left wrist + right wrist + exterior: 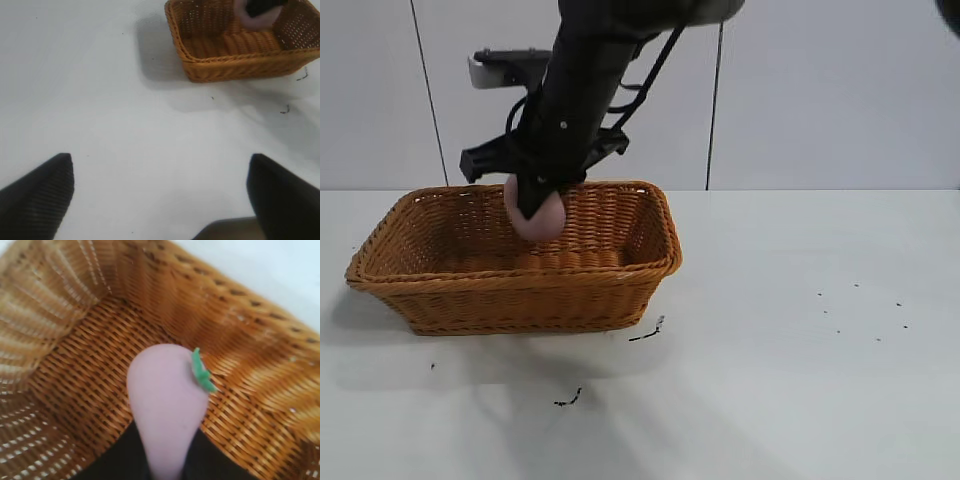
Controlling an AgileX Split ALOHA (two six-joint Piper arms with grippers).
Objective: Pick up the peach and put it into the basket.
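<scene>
R claw [533, 203] over basket [620, 290] interior, pinching peach [540, 218]. Peach above woven floor. L claw [160, 200] wide, over table [100, 125].

Exterior view: right gripper [532, 205] fingertips hidden behind the peach [542, 218] and the arm's own body, so jaw gap unreadable there. Basket [520, 290] floor mostly hidden by its front wall. Right wrist view: lower part of the peach [167, 405] cut off at the frame edge, dark fingers [120, 460] only partly in shot. Left wrist view: left gripper [160, 190] fingers cropped at the edge; far side of the basket [235, 62] and the peach [252, 17] cut off, peach blurred.
</scene>
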